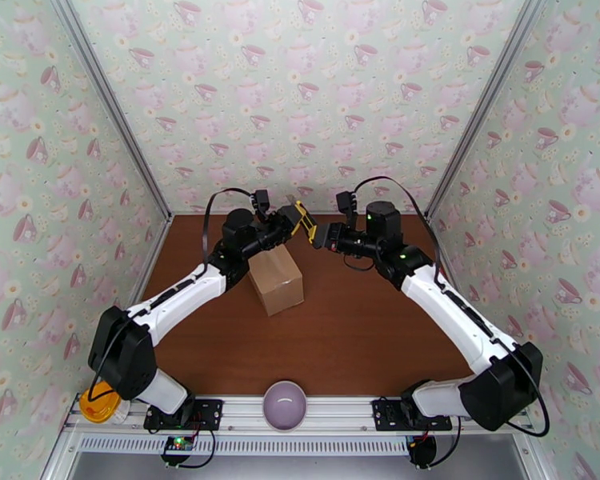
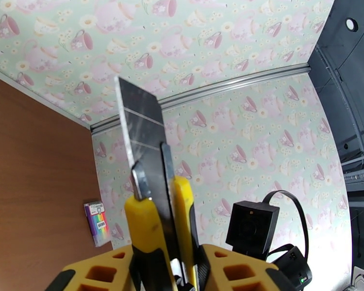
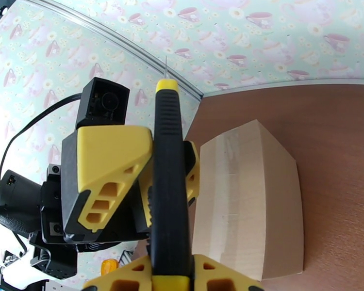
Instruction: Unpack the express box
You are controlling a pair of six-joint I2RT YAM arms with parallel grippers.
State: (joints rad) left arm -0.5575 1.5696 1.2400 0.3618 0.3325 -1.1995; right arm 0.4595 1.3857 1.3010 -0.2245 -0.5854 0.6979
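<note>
I see my left gripper (image 2: 168, 263) and right gripper (image 3: 170, 277) both clamped on the knife (image 3: 168, 156), mid-frame, beside the closed box (image 1: 277, 280) on the surface (image 1: 356, 330).

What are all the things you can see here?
box: 1, brown, middle of the table, shut
knife: 1, yellow and black, in the air, blade out
bowl: 1, purple, near edge between the arm bases
card: 1, rainbow-striped, table's edge by the wall
round thing: 1, orange, near left corner; can't tell what it is
table: 1, brown
arms: 2, white and black, left arm, right arm
claws: 2, yellow and black, left claw and right claw both gripping the knife
</note>
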